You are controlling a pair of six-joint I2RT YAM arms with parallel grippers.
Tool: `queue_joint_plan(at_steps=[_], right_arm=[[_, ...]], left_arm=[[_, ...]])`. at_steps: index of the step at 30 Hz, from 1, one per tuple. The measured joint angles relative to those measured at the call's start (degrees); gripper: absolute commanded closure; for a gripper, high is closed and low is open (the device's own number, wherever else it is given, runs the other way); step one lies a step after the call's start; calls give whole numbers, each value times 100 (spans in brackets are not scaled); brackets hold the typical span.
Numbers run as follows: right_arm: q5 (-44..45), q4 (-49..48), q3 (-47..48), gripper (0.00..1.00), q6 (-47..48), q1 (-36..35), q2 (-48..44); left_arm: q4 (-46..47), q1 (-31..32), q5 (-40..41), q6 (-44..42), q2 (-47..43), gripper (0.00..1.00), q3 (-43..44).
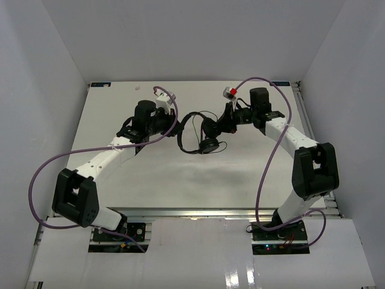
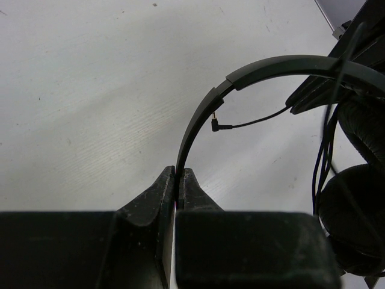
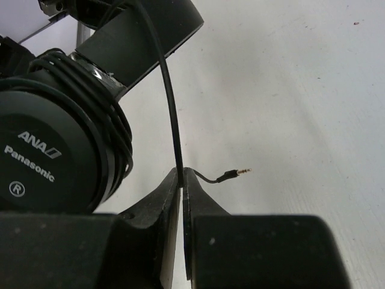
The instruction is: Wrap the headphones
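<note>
The black headphones [image 1: 209,145] are held over the middle of the table between my two grippers. My left gripper [image 1: 176,125] is shut on the thin headband [image 2: 198,120], which arcs up and right from the jaws [image 2: 178,174]. Both padded earcups [image 2: 355,211] hang at the right of the left wrist view. My right gripper [image 1: 225,123] is shut on the thin black cord [image 3: 171,108] just behind its plug [image 3: 234,174], which sticks out to the right of the jaws [image 3: 181,174]. Several turns of cord are wound around the earcup marked Panasonic [image 3: 42,156].
Purple robot cables [image 1: 271,150] loop beside both arms. White walls [image 1: 54,72] close in the table at the left, back and right. A small red and white part [image 1: 229,92] sits by the right wrist.
</note>
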State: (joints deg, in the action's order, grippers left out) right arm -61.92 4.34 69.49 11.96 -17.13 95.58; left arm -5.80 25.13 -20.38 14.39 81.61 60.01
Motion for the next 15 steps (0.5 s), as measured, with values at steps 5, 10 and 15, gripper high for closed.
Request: queue_joint_plan(at_steps=[5, 10, 15], right_arm=[[-172, -332, -121, 92, -138, 65, 107], [-332, -731, -146, 91, -369, 52, 580], [-577, -1338, -139, 91, -986, 51, 1365]], left_arm=[[-114, -98, 22, 29, 128, 100, 164], [-154, -209, 43, 155, 472, 100, 530], [-96, -418, -46, 471, 969, 100, 763]])
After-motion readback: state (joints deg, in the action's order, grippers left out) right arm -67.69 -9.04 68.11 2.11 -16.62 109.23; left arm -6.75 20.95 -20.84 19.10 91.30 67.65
